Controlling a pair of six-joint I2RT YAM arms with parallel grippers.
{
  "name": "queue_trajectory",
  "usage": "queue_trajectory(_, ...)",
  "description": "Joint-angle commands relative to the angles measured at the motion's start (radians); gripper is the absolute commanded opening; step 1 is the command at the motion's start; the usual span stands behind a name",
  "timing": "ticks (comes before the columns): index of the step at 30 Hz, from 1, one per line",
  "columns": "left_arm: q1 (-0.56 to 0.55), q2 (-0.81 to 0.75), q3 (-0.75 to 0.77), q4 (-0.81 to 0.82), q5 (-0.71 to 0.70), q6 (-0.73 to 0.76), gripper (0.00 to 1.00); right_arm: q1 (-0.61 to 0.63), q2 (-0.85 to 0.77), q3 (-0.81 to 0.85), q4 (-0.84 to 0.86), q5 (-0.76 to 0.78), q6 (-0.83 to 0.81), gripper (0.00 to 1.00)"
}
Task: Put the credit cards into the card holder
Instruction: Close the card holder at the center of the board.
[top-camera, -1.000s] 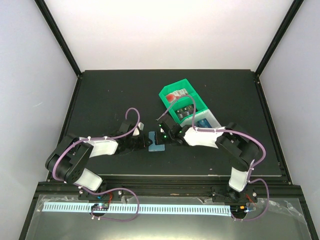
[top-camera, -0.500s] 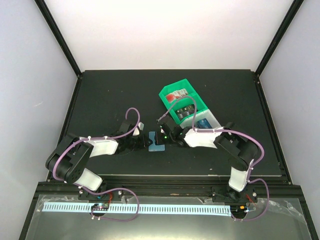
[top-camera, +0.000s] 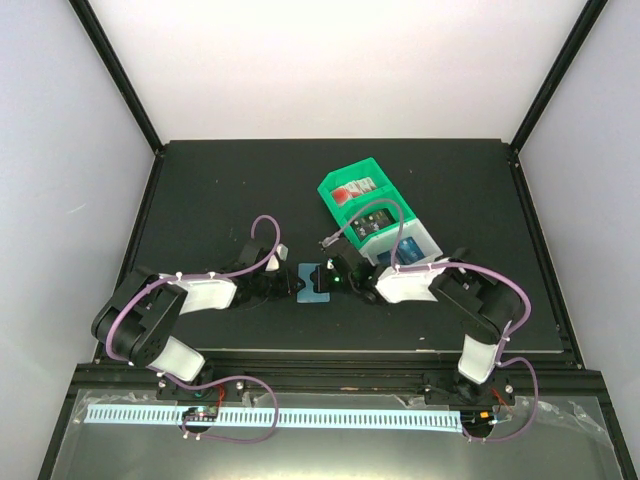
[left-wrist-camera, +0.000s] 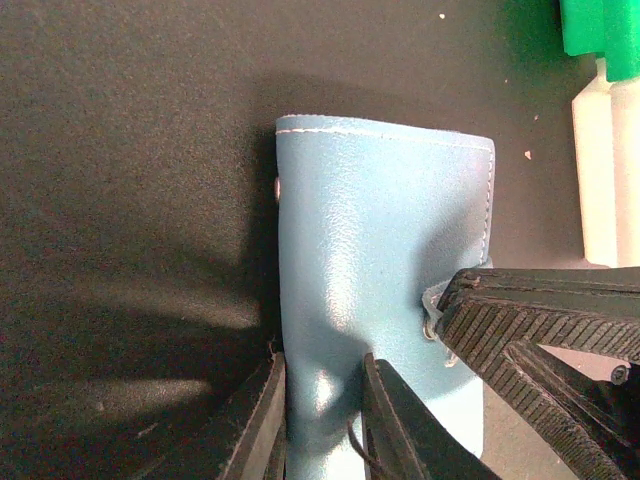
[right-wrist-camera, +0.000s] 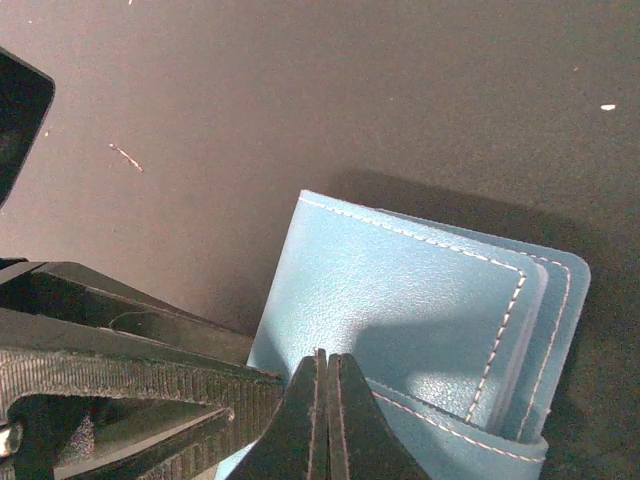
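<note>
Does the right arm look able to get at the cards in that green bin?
Probably yes: the cards lie in the open green bin, just beyond the right gripper, nothing between.

We see a matte black table (top-camera: 220, 200), its surface flecked with a few pale specks. The teal-blue card holder (top-camera: 313, 286) lies flat on it near the front middle. Behind that, to the right, a green bin (top-camera: 347, 171) and a white bin (top-camera: 430, 238) stand touching, angled to the table's edges.
</note>
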Motion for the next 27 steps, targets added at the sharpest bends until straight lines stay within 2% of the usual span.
queue_trajectory(1,-0.006,0.063,-0.021,-0.143,-0.072,0.013,0.23,-0.006,0.013,-0.085,-0.029,-0.036,0.013,0.01)
queue_trajectory(8,-0.006,0.066,-0.011,-0.154,-0.078,0.015,0.23,-0.01,0.038,-0.144,0.049,-0.074,0.002,0.01)
queue_trajectory(27,-0.006,0.088,0.001,-0.16,-0.071,0.012,0.23,-0.014,0.1,-0.207,0.083,-0.084,-0.03,0.01)
